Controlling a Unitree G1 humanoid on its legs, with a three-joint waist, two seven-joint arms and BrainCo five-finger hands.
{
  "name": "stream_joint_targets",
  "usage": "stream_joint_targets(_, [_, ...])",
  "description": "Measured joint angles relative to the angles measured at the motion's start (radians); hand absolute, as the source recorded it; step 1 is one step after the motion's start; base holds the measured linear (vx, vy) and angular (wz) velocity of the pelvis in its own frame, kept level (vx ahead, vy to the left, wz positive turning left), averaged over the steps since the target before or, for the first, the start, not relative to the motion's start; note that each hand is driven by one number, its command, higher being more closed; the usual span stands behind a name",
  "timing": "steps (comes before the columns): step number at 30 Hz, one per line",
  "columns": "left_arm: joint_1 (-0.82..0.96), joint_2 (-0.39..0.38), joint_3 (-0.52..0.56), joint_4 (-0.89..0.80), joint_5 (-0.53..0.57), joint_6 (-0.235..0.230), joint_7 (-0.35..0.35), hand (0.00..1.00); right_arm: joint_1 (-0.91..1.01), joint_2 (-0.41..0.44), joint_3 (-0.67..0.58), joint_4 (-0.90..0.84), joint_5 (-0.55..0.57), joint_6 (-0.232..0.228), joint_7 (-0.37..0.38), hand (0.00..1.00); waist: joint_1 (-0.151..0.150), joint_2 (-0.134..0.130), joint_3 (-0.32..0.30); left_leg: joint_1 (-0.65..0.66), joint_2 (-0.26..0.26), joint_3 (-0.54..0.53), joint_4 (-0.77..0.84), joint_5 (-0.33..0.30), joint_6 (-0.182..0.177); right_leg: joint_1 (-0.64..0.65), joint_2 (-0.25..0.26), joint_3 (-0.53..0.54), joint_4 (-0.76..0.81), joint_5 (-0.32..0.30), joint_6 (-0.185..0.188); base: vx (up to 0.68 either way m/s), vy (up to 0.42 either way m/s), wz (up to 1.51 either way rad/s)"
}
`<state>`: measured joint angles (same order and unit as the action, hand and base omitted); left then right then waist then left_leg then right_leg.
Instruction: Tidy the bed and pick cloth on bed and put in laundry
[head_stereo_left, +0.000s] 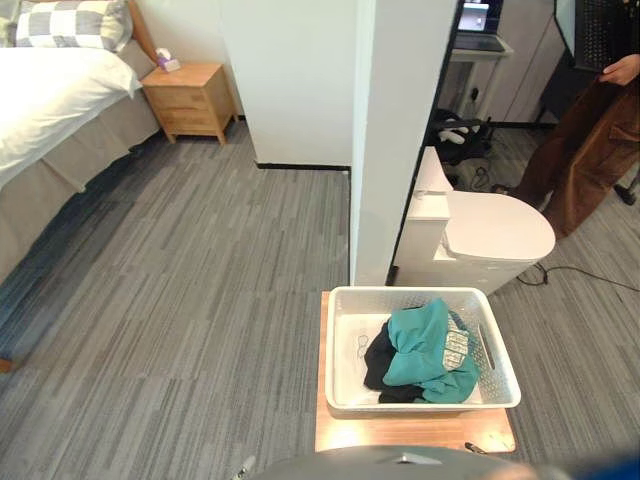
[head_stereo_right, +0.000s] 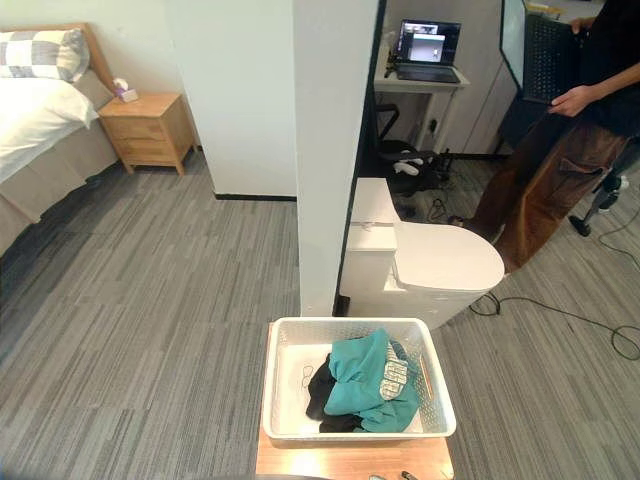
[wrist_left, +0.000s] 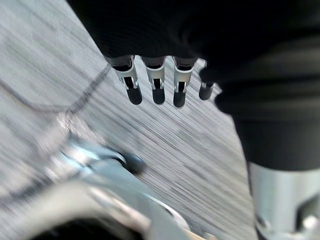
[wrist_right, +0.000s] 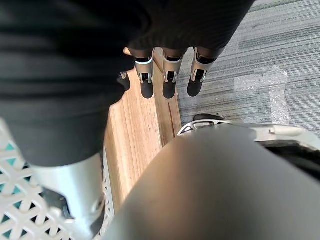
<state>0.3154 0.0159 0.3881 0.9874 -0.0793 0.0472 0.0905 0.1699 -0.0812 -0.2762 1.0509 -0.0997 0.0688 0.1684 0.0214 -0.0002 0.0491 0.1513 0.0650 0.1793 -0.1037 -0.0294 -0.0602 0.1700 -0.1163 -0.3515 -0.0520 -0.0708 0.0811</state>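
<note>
Your left hand (wrist_left: 156, 84) and right hand (wrist_right: 169, 82) both hang empty, fingers relaxed. The teal cloth (head_stereo_left: 425, 350) lies in the laundry basket (head_stereo_left: 420, 293), just beside the right hand, which hovers over the wooden board (wrist_right: 135, 135). This load looks done, so turn toward the bed (head_stereo_left: 50, 110), far from both hands, and swing clear of the basket.

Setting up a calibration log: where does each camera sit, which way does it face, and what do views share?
Left eye view: on the head, facing down and forward at the laundry basket with teal cloth; bed far left.
Right eye view: beside it, same aim; toilet and a person beyond.
Left wrist view: left wrist, along the open left hand toward carpet.
Right wrist view: right wrist, along the open right hand toward the wooden board.
Shared: both eye views show laundry basket, bed, toilet.
</note>
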Motion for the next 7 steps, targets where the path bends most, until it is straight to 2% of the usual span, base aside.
stream_joint_targets(3, [-0.018, 0.016, -0.051, 0.025, 0.080, 0.021, 0.001, 0.00, -0.005, -0.004, -0.012, 0.009, 0.004, 0.001, 0.007, 0.00, -0.003, 0.003, 0.001, -0.001, 0.000, 0.000, 0.000, 0.000, 0.000, 0.000, 0.001, 0.000, -0.002, 0.000, 0.000, 0.00, 0.000, 0.00])
stream_joint_targets(7, [-0.044, 0.035, -0.118, 0.039, 0.122, 0.028, 0.024, 0.00, -0.010, -0.011, -0.012, 0.029, 0.037, 0.002, 0.012, 0.00, -0.006, 0.003, 0.000, -0.010, 0.000, -0.001, 0.000, 0.000, 0.000, -0.007, 0.001, -0.003, -0.005, 0.001, 0.000, 0.00, 0.000, 0.00])
